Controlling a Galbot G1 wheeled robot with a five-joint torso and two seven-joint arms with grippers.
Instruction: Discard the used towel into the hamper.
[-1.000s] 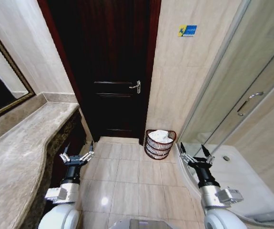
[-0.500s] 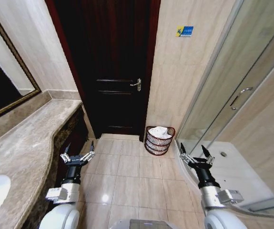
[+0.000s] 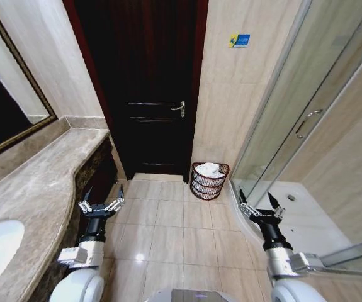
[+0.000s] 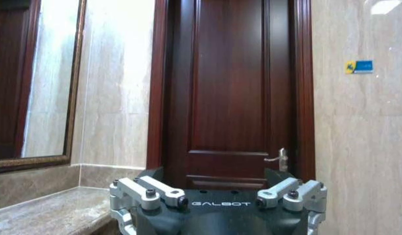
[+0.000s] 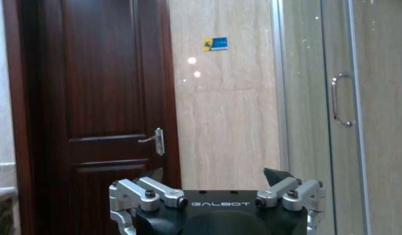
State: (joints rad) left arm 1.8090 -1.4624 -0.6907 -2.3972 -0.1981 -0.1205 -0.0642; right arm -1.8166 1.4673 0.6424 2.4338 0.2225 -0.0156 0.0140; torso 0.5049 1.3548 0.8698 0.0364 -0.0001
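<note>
The door (image 3: 152, 94) serves as landmark. The hamper (image 3: 209, 180) stands just right of its foot, white towel (image 3: 210, 168) inside. Left gripper (image 3: 101, 202) and right gripper (image 3: 257, 205) are held spread and empty nearer the robot. Discarding appears done; no further grasp seems required.

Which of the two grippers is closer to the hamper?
The right gripper, open by the shower glass, is closer to the hamper; the left gripper is beside the counter.
</note>
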